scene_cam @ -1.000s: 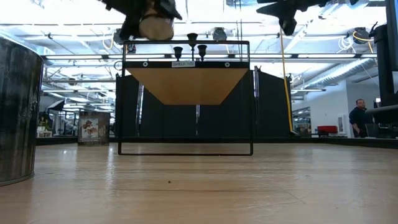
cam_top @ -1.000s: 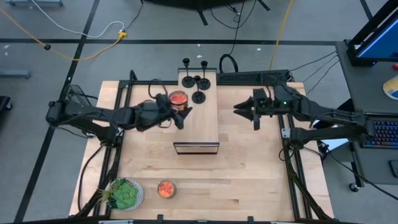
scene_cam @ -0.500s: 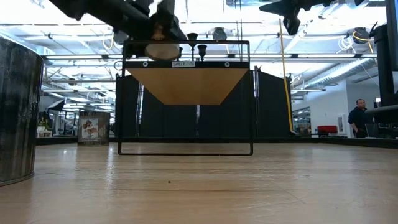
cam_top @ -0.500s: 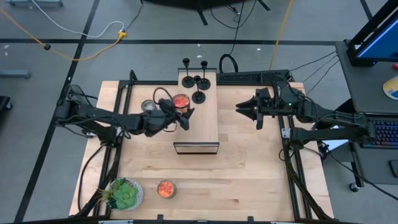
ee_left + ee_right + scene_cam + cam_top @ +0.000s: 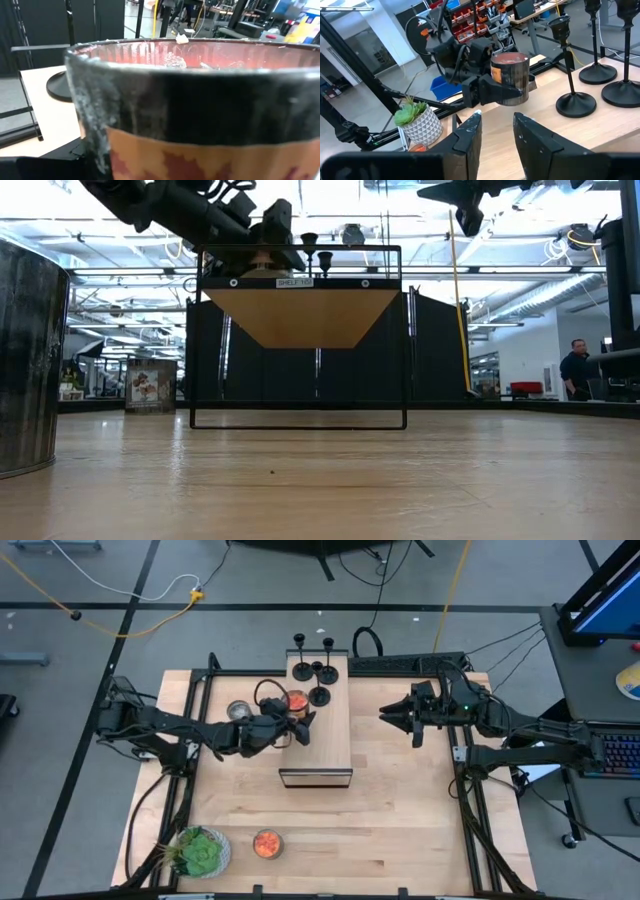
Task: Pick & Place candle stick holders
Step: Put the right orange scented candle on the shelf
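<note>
— Which tool is closer to the holders (image 5: 318, 670)?

— The left tool (image 5: 290, 718). It is over the shelf (image 5: 325, 740), but it is busy pinching a candle (image 5: 294, 700) by its sides. The holders stand just past that candle, ahead of the tool toward the shelf's far end. The closest base is just beside the jar and looks clear of it.

— And the right tool (image 5: 496, 117)?

— It hangs off the shelf's side with its fingers spread and nothing between them. The holders are ahead of its fingertips, across the shelf edge and well apart from it. Their stems stand upright, so I'd judge a level approach with the fingers closing across a stem suits best. It is the free arm, though the farther one.

— What differs from a second ago?

— The left arm has reached further in and dropped. The candle was above the shelf's rail in the low view and now sits about at shelf-top height. The right tool has barely shifted, and the holders haven't moved.
</note>
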Robot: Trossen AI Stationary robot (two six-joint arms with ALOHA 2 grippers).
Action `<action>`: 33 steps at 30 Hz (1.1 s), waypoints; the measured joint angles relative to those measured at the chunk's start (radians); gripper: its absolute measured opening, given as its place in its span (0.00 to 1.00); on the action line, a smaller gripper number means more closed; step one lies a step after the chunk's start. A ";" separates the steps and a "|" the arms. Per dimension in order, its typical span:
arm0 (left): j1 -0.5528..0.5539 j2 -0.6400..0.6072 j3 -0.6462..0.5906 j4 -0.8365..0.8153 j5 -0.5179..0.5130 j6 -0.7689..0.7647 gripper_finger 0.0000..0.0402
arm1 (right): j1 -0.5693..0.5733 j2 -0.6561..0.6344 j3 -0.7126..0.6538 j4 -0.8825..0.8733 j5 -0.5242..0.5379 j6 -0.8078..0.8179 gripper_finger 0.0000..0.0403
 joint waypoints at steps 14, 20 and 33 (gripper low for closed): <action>0.003 0.048 0.002 0.030 0.017 0.001 0.91 | 0.000 0.000 0.000 0.001 0.027 -0.002 0.26; 0.003 0.048 0.002 0.028 0.047 0.003 0.88 | 0.000 0.000 0.000 0.001 0.029 -0.003 0.26; 0.003 0.049 0.001 0.027 0.044 0.011 0.94 | 0.000 0.000 0.000 0.005 0.027 -0.004 0.26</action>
